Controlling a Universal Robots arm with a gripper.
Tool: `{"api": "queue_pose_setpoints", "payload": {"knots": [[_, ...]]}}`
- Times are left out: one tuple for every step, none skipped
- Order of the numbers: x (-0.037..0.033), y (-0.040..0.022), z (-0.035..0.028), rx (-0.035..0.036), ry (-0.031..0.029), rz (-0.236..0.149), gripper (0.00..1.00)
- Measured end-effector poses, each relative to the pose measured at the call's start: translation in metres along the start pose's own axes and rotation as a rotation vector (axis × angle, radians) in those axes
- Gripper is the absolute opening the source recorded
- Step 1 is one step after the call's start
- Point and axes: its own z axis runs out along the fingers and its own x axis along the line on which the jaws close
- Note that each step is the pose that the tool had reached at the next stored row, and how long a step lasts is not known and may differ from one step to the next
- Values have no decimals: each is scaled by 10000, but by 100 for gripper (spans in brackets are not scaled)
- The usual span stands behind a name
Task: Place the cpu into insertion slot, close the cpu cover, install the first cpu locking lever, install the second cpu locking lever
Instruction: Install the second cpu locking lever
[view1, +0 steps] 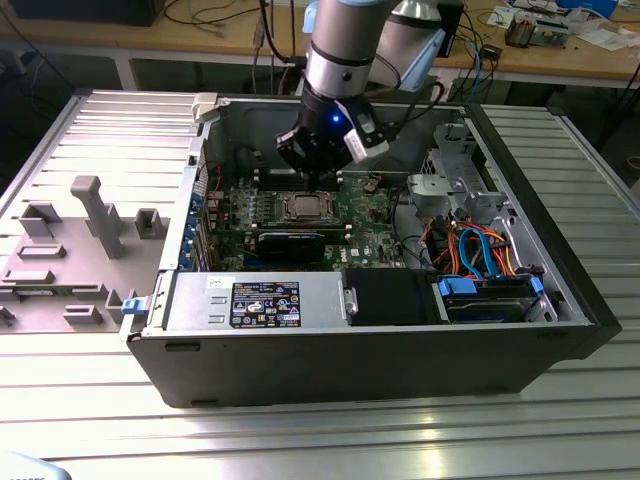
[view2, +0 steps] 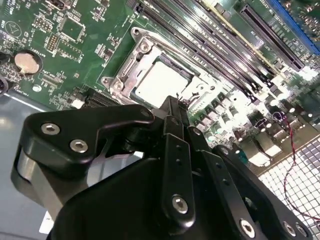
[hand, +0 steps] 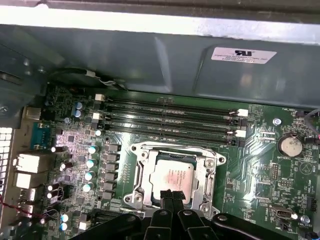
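**Operator:** So where's the chip sitting?

**Spotter:** Well, your cpu (hand: 172, 177) lies flat inside the insertion slot (hand: 143, 176) on the green circuit board (hand: 260, 165), its dull silver top facing up. You can see it in both wrist views and, smaller, from the exterior view (view1: 301, 207).

**Operator:** And the cover?

**Spotter:** The cpu cover (hand: 205, 165) looks to be down over the chip — its silver frame rings the square window where the metal top shows. Whether the levers are latched, you can't tell from these angles.

**Operator:** What about my end effector?

**Spotter:** Your end effector (hand: 170, 196) hangs right over the socket, black fingers drawn together into a narrow tip with nothing between them. In the second wrist view the tip (view2: 175, 107) sits at the edge of the socket frame; whether it actually touches the metal, you can't tell.

**Operator:** Anything else nearby?

**Spotter:** The row of long memory slots (hand: 170, 117) runs just beside the socket, and a round coin battery (hand: 289, 145) sits on the board well apart from it. From the exterior view, the arm (view1: 345, 50) reaches down into the open computer case (view1: 380, 350), which lies on its side on the ribbed metal tabletop (view1: 560, 420) — a grey fixture plate (view1: 70, 250) rests at the exterior view's left.
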Motion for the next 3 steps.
{"api": "queue_pose_setpoints", "payload": {"knots": [[0, 0, 0, 1, 0, 0, 11], [0, 0, -1, 3, 1, 0, 11], [0, 0, -2, 4, 2, 0, 11]]}}
